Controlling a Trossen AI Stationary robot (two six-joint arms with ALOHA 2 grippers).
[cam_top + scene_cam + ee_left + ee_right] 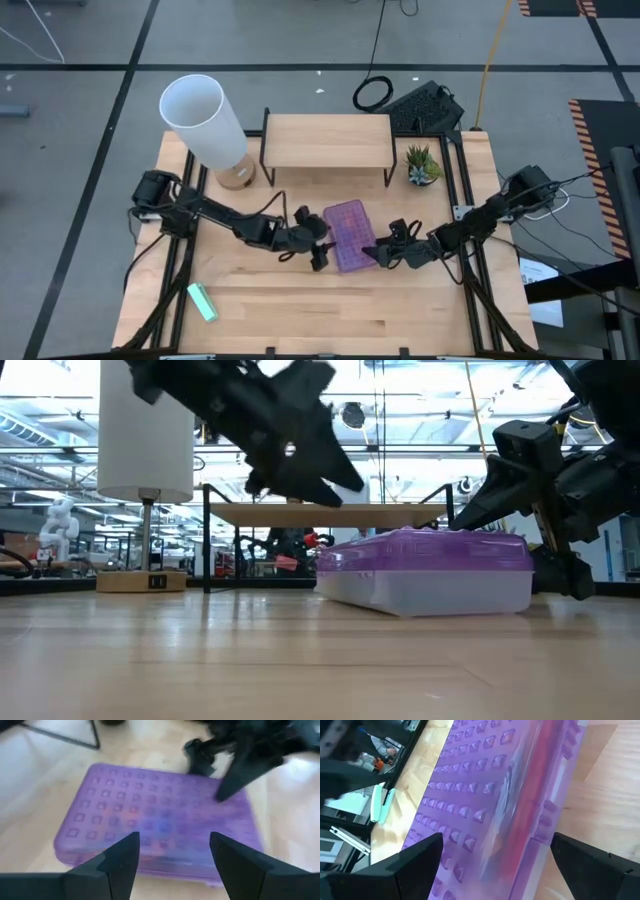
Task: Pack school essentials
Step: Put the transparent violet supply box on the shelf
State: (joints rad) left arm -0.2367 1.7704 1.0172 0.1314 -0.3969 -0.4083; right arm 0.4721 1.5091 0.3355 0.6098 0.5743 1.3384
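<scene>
Pencil case: I see a purple lidded pencil case [349, 235] lying flat near the middle of the table [300, 310], lid up. Coloured shapes show through the studded lid, but I cannot tell them apart.
Left gripper: my left gripper [318, 246] sits just beside the case's left edge, raised above the tabletop in the low view. Its fingers [120, 862] are spread, with the case's near edge between them in the left wrist view.
Right gripper: my right gripper [380, 254] is at the case's right near corner. Its fingers [592, 857] are spread wide on either side of the case's long edge; I cannot tell whether they touch it.
Green item: a small green object [204, 301] lies alone at the table's left near area, well apart from the case.
Far side: a white lamp [205, 120], a wooden shelf [327, 138] and a small plant [421, 165] stand along the far edge.
</scene>
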